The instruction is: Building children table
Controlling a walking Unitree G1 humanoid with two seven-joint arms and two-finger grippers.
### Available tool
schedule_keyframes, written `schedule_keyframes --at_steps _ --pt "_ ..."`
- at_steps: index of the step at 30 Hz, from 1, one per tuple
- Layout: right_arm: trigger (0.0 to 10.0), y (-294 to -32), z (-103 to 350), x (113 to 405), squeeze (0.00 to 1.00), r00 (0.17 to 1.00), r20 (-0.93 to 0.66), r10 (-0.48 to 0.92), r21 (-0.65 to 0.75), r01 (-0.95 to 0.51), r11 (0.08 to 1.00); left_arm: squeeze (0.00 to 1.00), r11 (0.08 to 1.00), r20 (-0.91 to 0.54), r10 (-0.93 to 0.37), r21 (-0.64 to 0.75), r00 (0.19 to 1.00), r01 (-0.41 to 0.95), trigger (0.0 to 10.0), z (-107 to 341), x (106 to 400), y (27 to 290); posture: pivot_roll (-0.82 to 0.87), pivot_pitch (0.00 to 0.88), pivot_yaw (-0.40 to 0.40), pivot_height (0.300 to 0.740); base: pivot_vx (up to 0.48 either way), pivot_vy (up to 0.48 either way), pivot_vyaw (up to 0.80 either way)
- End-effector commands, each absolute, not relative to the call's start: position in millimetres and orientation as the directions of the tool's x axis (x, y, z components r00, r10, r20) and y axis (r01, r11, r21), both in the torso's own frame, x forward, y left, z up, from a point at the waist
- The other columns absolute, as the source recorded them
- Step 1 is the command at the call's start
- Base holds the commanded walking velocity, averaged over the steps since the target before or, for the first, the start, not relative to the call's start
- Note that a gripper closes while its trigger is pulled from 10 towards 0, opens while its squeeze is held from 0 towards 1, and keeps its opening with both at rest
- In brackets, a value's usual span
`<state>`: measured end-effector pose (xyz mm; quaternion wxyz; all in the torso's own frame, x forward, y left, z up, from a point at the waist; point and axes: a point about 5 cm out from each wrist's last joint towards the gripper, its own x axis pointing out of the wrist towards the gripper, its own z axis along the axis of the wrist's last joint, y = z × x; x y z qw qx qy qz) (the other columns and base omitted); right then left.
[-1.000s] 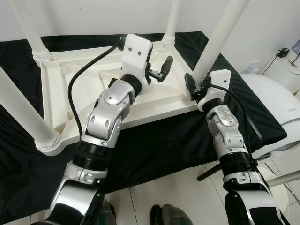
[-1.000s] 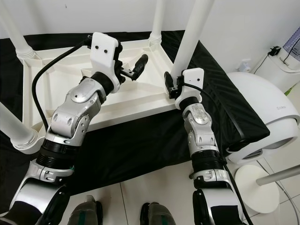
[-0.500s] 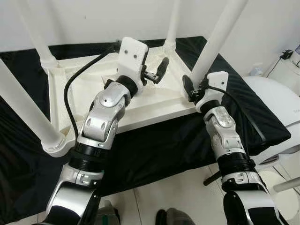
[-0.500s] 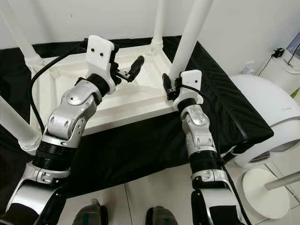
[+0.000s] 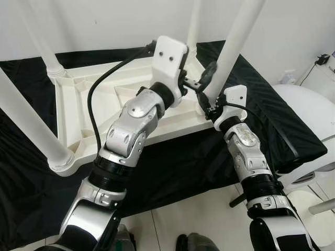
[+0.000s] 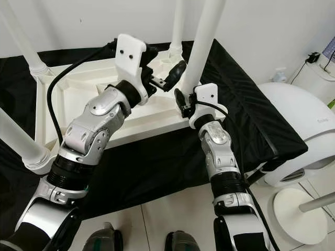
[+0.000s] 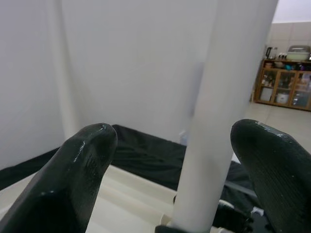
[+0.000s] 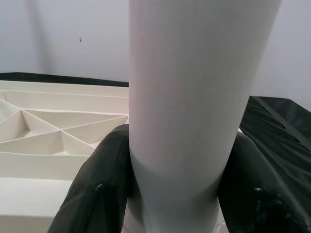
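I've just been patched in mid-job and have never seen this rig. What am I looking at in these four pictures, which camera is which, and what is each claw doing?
Two pictures come from the robot's head, looking down at its own silver arms. The other two come from cameras on each wrist, looking along that claw's black fingers.

On a black cloth lies a white children's table, upside down, with its white legs standing up from the corners.

The right claw is closed around the base of the near right leg; the right wrist view shows its fingers pressed on both sides of the leg.

The left claw is reaching across to that same leg, higher up. In the left wrist view its fingers stand apart with the leg between them, not yet gripping.

A white rounded appliance stands to the right.
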<state>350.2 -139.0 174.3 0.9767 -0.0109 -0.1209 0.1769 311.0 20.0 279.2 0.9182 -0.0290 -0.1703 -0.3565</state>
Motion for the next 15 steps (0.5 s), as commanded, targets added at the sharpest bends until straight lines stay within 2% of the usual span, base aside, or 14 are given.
schedule_keyframes --at_steps 1,15 --pt "10.0 -131 181 353 0.0 0.891 0.244 0.382 -0.085 -0.373 0.924 0.0 0.532 0.308 -0.83 0.182 0.466 0.827 10.0 284 297 4 0.03 0.04 -0.026 0.74 0.0 0.0 0.0" --pt "10.0 -115 185 349 0.0 0.83 0.216 0.514 -0.161 -0.489 0.858 0.0 0.542 0.315 -0.829 0.245 0.463 0.804 10.0 305 304 -16 0.02 0.047 -0.043 0.74 0.0 0.0 0.0"
